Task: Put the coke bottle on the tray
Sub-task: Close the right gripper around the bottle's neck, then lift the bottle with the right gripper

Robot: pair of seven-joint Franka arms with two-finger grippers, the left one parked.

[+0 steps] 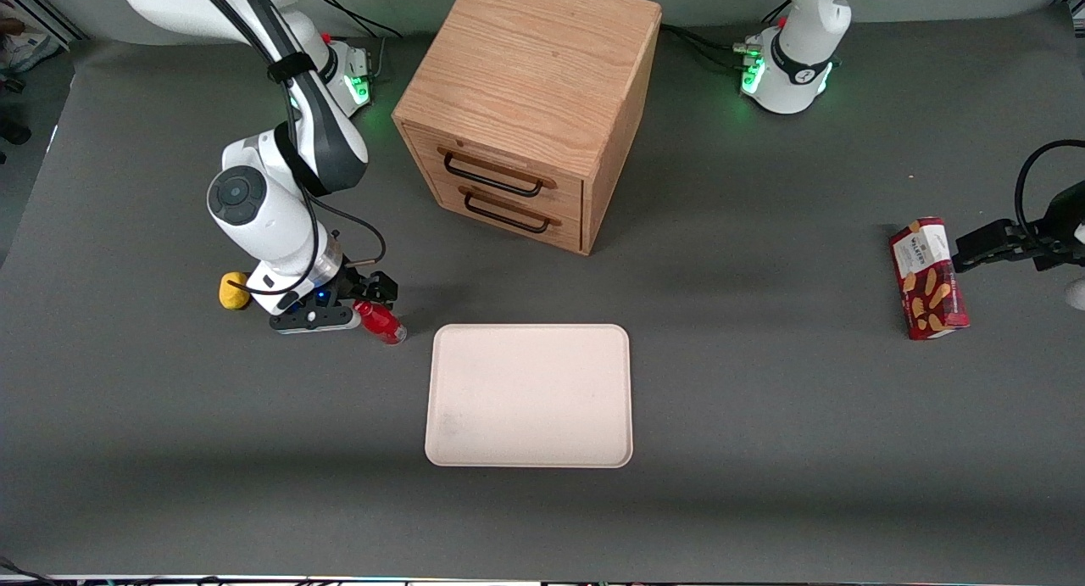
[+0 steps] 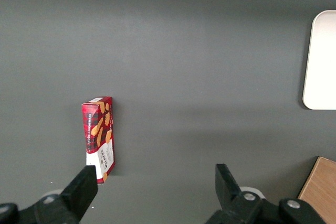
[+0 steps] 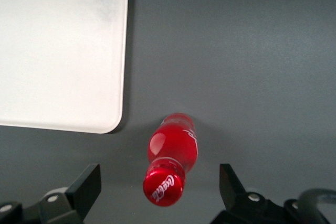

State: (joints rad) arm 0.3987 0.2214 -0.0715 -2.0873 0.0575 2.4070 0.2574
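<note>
Upright, the coke bottle (image 3: 172, 157) stands cap-up between the spread pincer (image 3: 160, 188) fingers.

The gripper (image 1: 356, 308) hangs low over the bottle (image 1: 382, 323), which stands on the table (image 1: 763, 416) just beside the tray (image 1: 530, 395), toward the working arm's end. A yellow lump (image 1: 233, 290) sits near the arm. The cabinet (image 1: 530, 103) stands farther from the camera than the tray.
</note>
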